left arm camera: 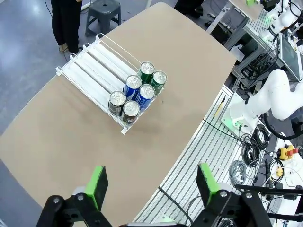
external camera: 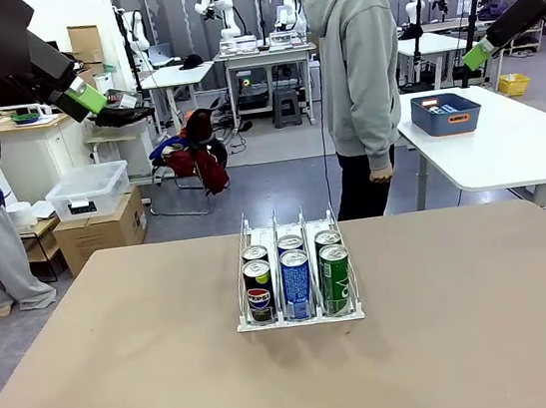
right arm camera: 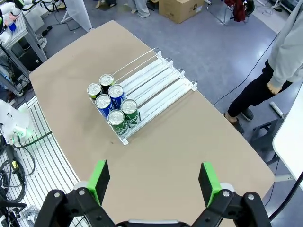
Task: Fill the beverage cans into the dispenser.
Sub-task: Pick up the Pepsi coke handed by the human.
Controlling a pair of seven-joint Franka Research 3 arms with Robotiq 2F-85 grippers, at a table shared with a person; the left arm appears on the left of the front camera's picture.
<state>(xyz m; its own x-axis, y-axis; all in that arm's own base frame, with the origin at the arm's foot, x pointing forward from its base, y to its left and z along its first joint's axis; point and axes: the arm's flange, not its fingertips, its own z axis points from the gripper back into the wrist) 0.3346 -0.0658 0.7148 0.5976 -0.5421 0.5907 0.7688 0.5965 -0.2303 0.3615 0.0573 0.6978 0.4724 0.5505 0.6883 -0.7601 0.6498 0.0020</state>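
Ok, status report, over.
Left gripper open, right gripper open, both raised, empty. Six cans in dispenser, two per lane. Person at far side, hands off.

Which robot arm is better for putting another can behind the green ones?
Right, probably. The green cans stand in the right lane of the dispenser, on that arm's side, with room behind them. The left gripper and right gripper both hang open, high above the table.

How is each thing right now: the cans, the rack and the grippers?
rack, on the table, far end empty
black cans, two, upright in the left lane
blue cans, two, upright in the middle lane
green cans, two, upright in the right lane
left gripper, open, empty, above the table
right gripper, open, empty, above the table
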